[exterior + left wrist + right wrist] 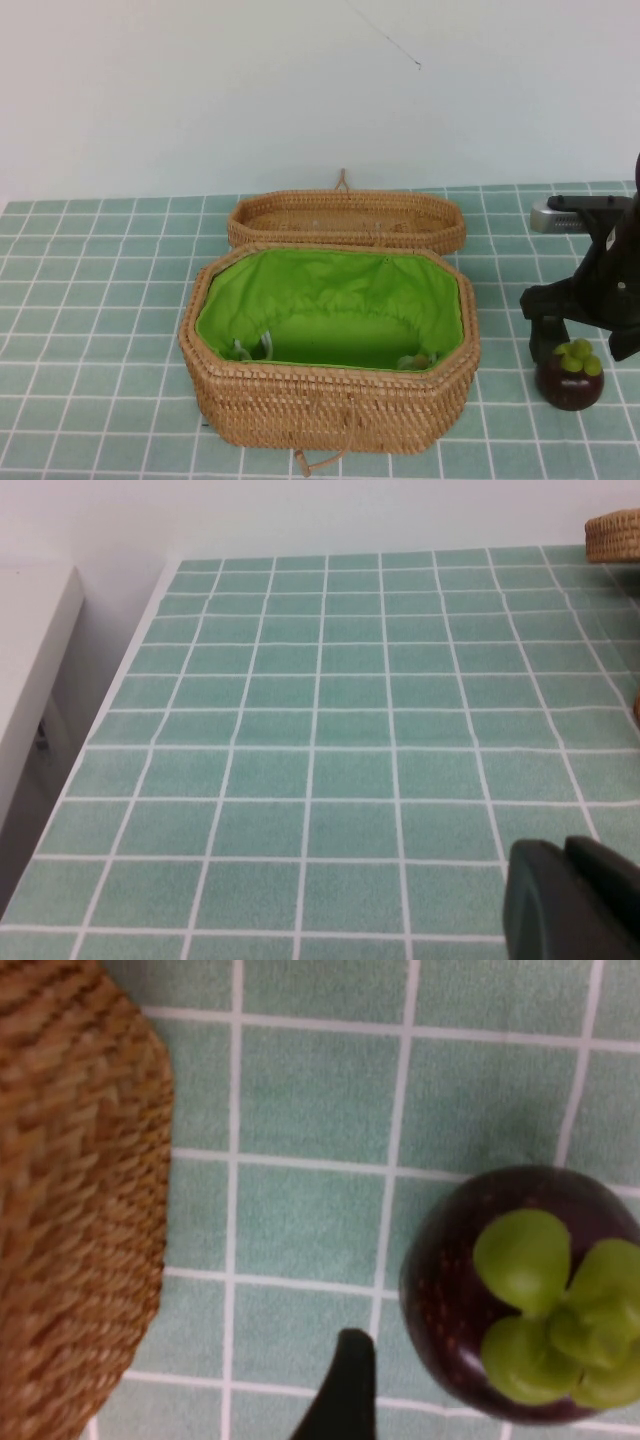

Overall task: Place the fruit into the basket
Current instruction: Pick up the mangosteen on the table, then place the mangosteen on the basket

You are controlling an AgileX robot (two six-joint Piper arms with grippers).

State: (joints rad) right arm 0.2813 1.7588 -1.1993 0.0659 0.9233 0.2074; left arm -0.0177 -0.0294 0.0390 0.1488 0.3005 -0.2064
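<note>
The left gripper (570, 900) is parked high over bare green-tiled tabletop (320, 740), well apart from the work; whether its jaws are open I cannot tell. Mid-table sits the wicker basket (330, 400), lid (347, 222) thrown back, green lining exposed. Just right of it, the mangosteen (570, 376) rests on the tiles. The right gripper (580, 335) hovers directly above, jaws apparently spread, one fingertip (345, 1385) beside the fruit on the basket's side.
</note>
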